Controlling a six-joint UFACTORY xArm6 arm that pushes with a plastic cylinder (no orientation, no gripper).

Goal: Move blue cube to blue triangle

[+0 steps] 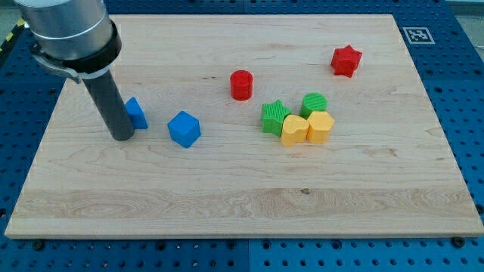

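My tip [122, 137], a bare rod grasping nothing, rests beside the blue triangle [137, 112]; the blue cube [184, 129] lies to the view's right, apart.

Light wooden table [227, 204], blue triangle [137, 112] near the view's left, blue cube [184, 128] beside it, red round block [241, 85], red star [346, 60], green star [274, 116], green round block [314, 103], two yellow blocks [307, 128] touching the green ones
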